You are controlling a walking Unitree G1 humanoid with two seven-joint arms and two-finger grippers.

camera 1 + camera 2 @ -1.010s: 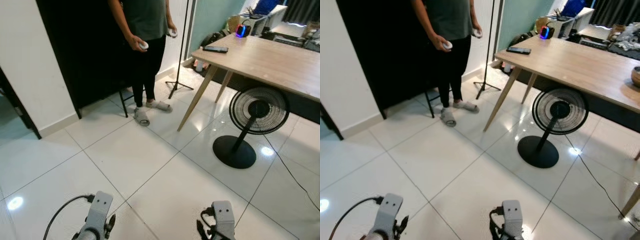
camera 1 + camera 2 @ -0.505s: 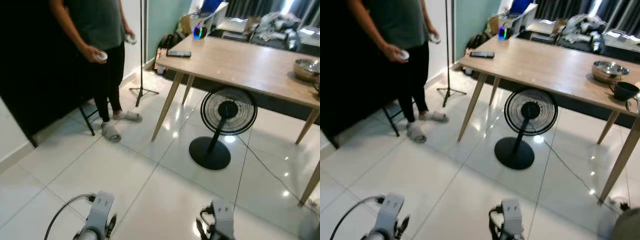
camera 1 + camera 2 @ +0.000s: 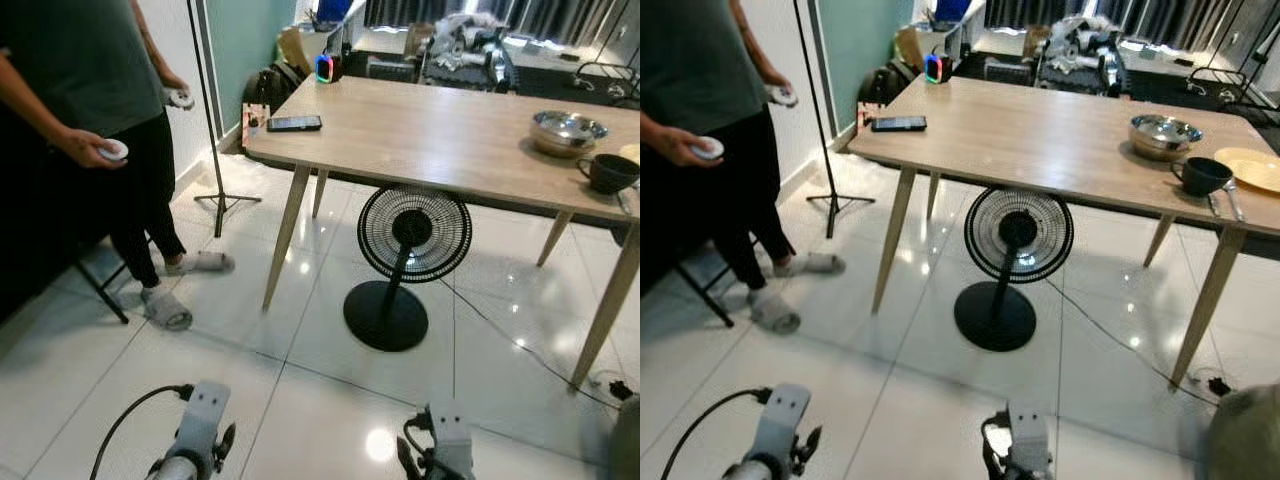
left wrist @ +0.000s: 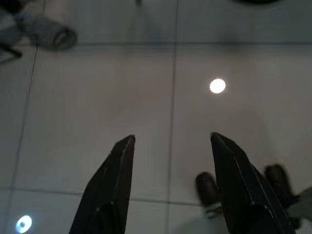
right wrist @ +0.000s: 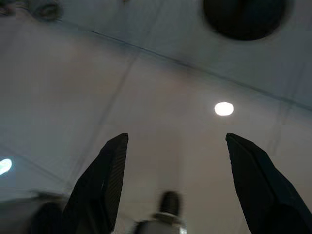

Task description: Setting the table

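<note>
A long wooden table [image 3: 1040, 130] stands ahead of me. Toward its right end sit a steel bowl [image 3: 1164, 135], a dark mug [image 3: 1202, 176], a yellow plate [image 3: 1252, 168] and cutlery [image 3: 1232, 199]. A black phone [image 3: 898, 123] lies near its left end. Both arms hang low over the white tiled floor. My left gripper [image 4: 170, 141] is open with nothing between its fingers. My right gripper [image 5: 175, 141] is open too, over bare tiles.
A black pedestal fan [image 3: 1012, 250] stands under the table, its cord [image 3: 1110, 330] trailing right across the floor. A person [image 3: 700, 120] holding two controllers stands at the left beside a light stand [image 3: 815, 110]. Clutter fills the back of the room.
The camera has swung to the right: the table and fan have slid toward the middle and the person to the left edge. The bowl, mug and plate came into view. Both arms hang as before.
</note>
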